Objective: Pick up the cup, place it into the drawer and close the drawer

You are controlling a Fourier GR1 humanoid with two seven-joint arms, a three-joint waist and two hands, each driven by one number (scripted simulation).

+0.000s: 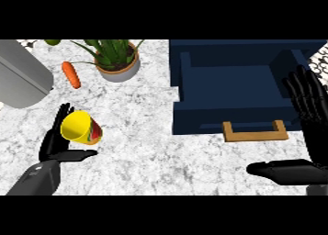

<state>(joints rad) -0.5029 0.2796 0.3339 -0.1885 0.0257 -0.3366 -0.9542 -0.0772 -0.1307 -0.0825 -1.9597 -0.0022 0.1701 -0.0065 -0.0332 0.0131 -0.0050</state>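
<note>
While tipped, mouth facing up-left, cup [82,128] beside left hand [56,140], fingers straight; right hand [314,133] open

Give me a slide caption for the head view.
Left hand cradles the yellow cup beside the open navy drawer; right hand rests open.

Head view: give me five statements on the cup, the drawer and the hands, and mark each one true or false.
1. The yellow cup sits against the left hand, over the counter. True.
2. The navy drawer is shut. False: it stands pulled open, its wooden handle toward the robot.
3. The cup is already inside the drawer. False: it is at the left hand, left of the drawer.
4. The right hand is open, fingers straight, holding nothing. True.
5. The carrot lies in the drawer. False: it lies on the counter beside the potted plant.
</note>
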